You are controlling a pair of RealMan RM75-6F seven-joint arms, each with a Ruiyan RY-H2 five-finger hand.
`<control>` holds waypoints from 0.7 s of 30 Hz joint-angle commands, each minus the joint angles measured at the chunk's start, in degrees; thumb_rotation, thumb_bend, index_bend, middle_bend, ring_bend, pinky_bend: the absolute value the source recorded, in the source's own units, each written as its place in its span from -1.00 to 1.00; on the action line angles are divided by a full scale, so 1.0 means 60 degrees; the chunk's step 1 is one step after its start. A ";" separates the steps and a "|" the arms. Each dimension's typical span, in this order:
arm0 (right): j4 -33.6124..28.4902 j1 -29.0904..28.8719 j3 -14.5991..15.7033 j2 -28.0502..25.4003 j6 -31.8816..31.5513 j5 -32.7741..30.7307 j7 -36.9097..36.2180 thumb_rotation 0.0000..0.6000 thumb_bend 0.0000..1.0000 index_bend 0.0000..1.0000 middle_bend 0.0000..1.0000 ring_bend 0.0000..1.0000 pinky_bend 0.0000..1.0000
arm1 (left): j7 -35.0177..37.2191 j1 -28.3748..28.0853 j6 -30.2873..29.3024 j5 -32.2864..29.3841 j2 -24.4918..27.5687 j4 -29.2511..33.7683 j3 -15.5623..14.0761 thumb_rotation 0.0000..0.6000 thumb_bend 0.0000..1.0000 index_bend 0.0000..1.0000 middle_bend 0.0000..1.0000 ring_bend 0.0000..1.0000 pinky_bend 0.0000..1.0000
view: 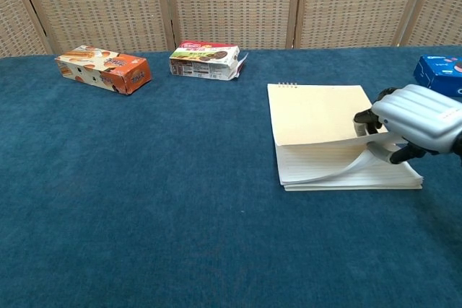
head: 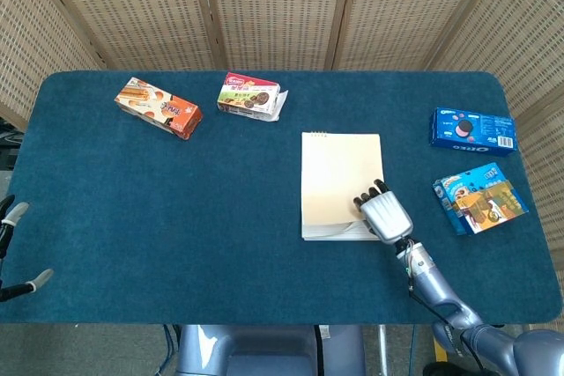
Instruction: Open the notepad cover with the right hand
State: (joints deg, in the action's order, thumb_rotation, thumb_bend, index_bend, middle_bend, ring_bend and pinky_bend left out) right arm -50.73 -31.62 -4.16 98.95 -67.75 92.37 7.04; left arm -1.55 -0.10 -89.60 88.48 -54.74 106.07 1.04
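The desk [head: 176, 217], covered in blue cloth, fills most of both views. The notepad [head: 339, 173] lies right of centre in the head view, its long axis running up the frame and its spiral binding at the upper, far edge.

The right hand [view: 411, 124] sits at the pad's lower right corner, at the right edge of the chest view. Its fingers [view: 368, 122] are curled over the cover [view: 317, 117] from above, with a dark digit below, so they appear clamped on the cover's near right corner. That corner is raised off the lined pages [view: 354, 174], which show beneath it in the chest view.

Since the binding lies away from the fingers, toward the top of the frame, the cover probably has to swing up and away along that long axis.

The left hand [head: 13, 253] is at the lower left edge of the head view, well apart from the pad. Only pale fingertips show, but they stand wide of each other, so it is spread open.
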 commanded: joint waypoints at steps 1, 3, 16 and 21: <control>0.0087 0.0061 0.0068 -0.0056 -0.0131 -0.0023 -0.0491 1.00 0.31 0.27 0.18 -0.10 -0.49 | -0.0022 -0.0005 0.0009 -0.0005 -0.0003 0.0011 -0.0001 1.00 -1.00 -1.00 -1.00 -1.00 -1.00; 0.0061 0.0102 0.0110 -0.0116 -0.0183 -0.0036 -0.0783 1.00 0.32 0.27 0.18 -0.10 -0.48 | -0.0043 -0.0007 0.0012 0.0005 -0.0010 0.0013 -0.0007 1.00 -1.00 -1.00 -1.00 -1.00 -1.00; -0.0622 0.0476 0.0998 -0.0993 -0.1034 0.0787 -0.1788 1.00 0.34 0.29 0.20 -0.09 -0.48 | 0.0024 0.0041 -0.0085 0.0112 0.0003 0.0009 -0.0048 1.00 -1.00 -1.00 -1.00 -1.00 -1.00; -0.1393 0.0636 0.1401 -0.1532 -0.1446 0.1257 -0.1699 1.00 0.34 0.30 0.20 -0.09 -0.48 | 0.0061 0.0060 -0.0125 0.0160 0.0015 0.0003 -0.0064 1.00 -1.00 -1.00 -1.00 -1.00 -1.00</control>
State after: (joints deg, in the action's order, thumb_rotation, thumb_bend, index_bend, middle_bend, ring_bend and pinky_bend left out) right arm -57.65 -28.27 3.25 90.93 -75.42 98.77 -3.42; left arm -1.21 0.25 -90.33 89.42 -54.65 106.09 0.66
